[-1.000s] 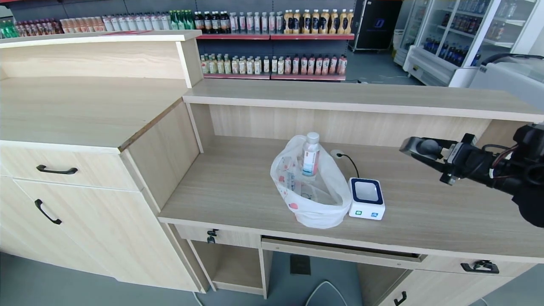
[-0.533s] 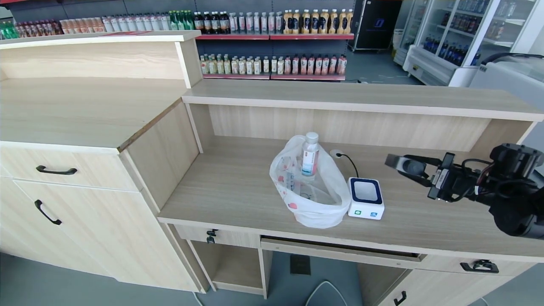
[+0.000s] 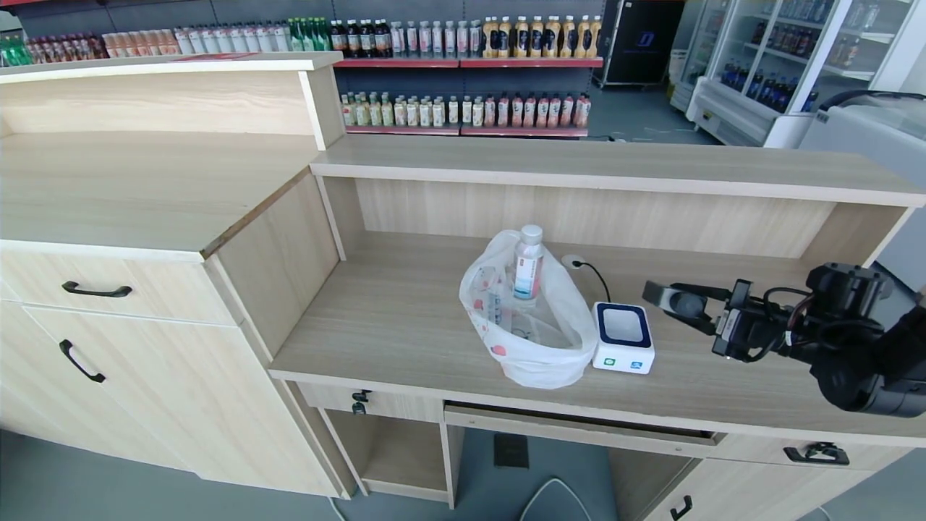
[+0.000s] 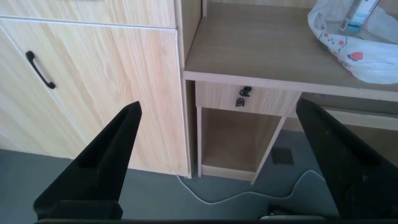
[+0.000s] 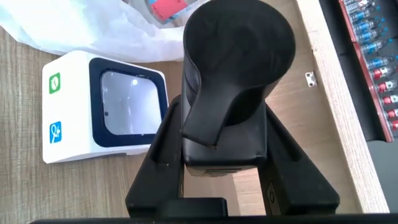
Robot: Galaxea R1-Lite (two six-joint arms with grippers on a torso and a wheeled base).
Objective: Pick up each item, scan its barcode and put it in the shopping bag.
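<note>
A white plastic shopping bag [image 3: 539, 365] stands open on the wooden counter [image 3: 405, 318], with a clear bottle [image 3: 529, 264] with a pink label upright inside it. A white scanner [image 3: 623, 336] with a dark window sits just right of the bag. My right gripper [image 3: 662, 298] hangs part-closed on a black object over the counter, a little right of the scanner. In the right wrist view the part-closed gripper [image 5: 236, 37] sits beside the scanner [image 5: 106, 118], with the bag [image 5: 93, 25] beyond. My left gripper [image 4: 219, 106] is open and high, in front of the counter, with the bag [image 4: 345, 46] far off.
A black cable [image 3: 597, 278] runs from the scanner to a hole in the counter's back. A raised shelf [image 3: 615, 170] overhangs the rear of the counter. A taller cabinet [image 3: 145, 188] stands to the left. Drink shelves and fridges fill the room behind.
My right arm has come down, bringing its gripper lower beside the scanner. Bag, bottle and scanner have not moved.
</note>
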